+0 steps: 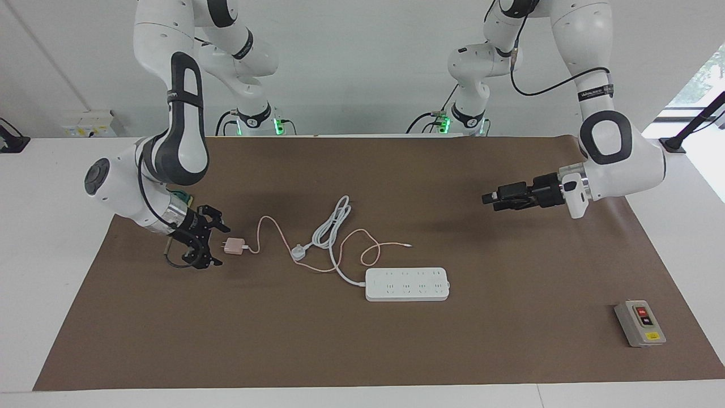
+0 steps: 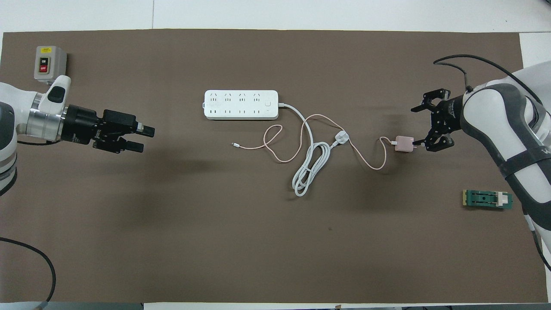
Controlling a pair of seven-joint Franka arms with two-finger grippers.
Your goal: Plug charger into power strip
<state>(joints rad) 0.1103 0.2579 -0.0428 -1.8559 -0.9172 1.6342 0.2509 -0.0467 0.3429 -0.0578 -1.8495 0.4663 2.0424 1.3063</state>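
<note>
Right end effector point(image 1: 214, 245) low, wide open beside the charger point(image 1: 231, 246), apparently untouched; left end effector point(image 1: 488, 199) level, open.

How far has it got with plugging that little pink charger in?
Nothing is plugged in yet. The charger lies on the mat, apart from the power strip. The right gripper is open beside its prongs, not holding it. The left gripper hangs open over bare mat. Grasping, carrying and plugging remain.

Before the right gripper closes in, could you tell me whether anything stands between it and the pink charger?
Nothing visible does. The right gripper is open just beside the charger, at its prong end, with only bare mat between. Its pink cable trails off the opposite end.
</note>
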